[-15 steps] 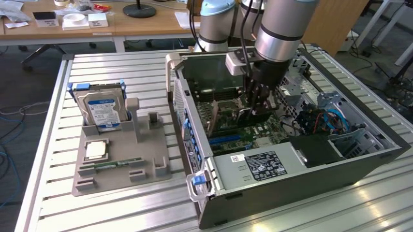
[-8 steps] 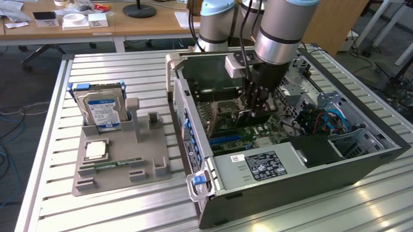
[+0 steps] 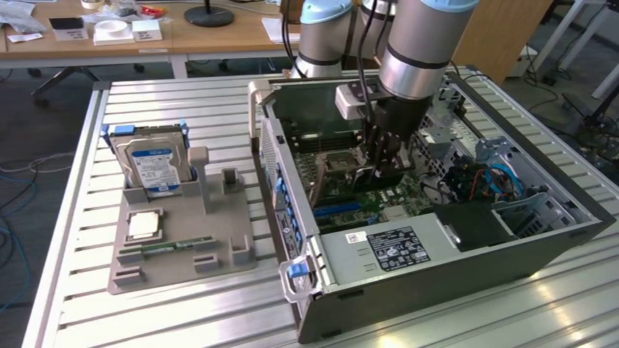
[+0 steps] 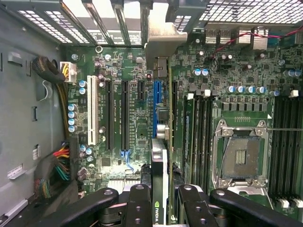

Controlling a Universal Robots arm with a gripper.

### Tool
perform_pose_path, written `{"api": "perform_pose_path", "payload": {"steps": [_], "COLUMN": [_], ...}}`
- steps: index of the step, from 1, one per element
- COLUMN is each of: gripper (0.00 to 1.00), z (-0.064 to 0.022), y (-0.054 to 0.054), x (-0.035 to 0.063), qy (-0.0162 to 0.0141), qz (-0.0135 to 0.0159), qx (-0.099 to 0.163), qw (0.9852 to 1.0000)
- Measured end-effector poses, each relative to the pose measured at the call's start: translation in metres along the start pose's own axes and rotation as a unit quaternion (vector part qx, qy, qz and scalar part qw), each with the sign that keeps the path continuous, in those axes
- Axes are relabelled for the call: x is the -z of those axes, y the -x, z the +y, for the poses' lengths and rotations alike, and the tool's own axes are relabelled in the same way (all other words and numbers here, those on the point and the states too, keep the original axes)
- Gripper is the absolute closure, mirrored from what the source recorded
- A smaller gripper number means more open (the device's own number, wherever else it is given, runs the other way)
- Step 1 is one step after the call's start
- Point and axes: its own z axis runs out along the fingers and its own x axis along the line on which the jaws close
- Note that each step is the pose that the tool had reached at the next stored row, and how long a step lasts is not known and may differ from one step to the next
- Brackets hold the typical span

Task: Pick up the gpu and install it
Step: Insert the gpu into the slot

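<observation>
We see the gripper (image 3: 375,172) clamped on the gpu (image 4: 159,170), held on its edge inside the computer case (image 3: 541,239). In the exterior view its long side runs about 9 to 3 o'clock, just over the blue slot (image 4: 157,101).

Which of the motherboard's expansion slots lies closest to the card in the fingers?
The blue slot, directly in line with the gpu; the white slot and black slots lie off to the sides.
</observation>
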Motion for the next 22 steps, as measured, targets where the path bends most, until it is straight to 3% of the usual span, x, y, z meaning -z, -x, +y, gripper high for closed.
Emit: {"api": "perform_pose_path", "payload": {"steps": [22], "gripper": [0.73], "z": [0.0112], "y": [0.0], "x": [-0.0083], "qy": [-0.0001], "qz": [0.0], "qx": [0.0], "qw": [1.0]}}
